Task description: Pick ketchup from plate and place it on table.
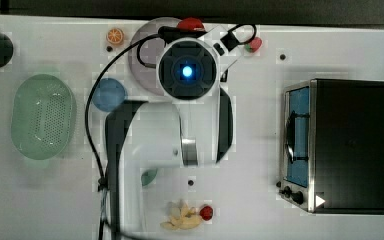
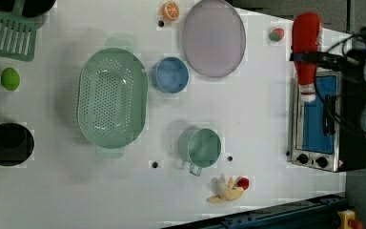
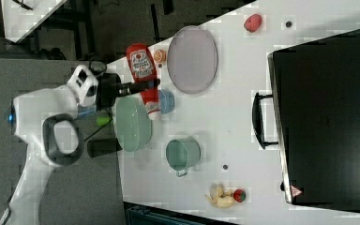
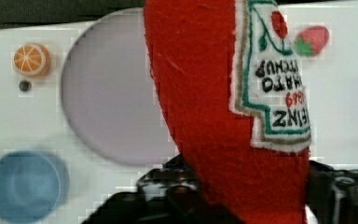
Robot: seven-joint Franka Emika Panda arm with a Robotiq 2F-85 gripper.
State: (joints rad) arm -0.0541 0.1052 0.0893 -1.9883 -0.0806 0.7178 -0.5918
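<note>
My fingers are clamped across the middle of the ketchup, a red felt bottle with a white label. In the right view the bottle hangs in the air clear of the worktop, crossing my dark fingers, with its white cap end toward the pale green basket and the small blue dish. In the left view the ketchup is held by the fingers near the oven, cap end over the oven's blue door.

In the wrist view the ketchup stands directly ahead of my fingers, its label reading upside down. Behind it lies the plate, mauve-grey and bare, with the bottle lifted off it. Beside the plate, away from the bottle, sits an orange slice; the blue dish lies nearer to my fingers on that same side. A strawberry sits on the worktop beyond the label edge.

In the right view a green cup rests on the worktop well apart from my fingers, and a peeled banana with a small red item touching it lies farther still.
</note>
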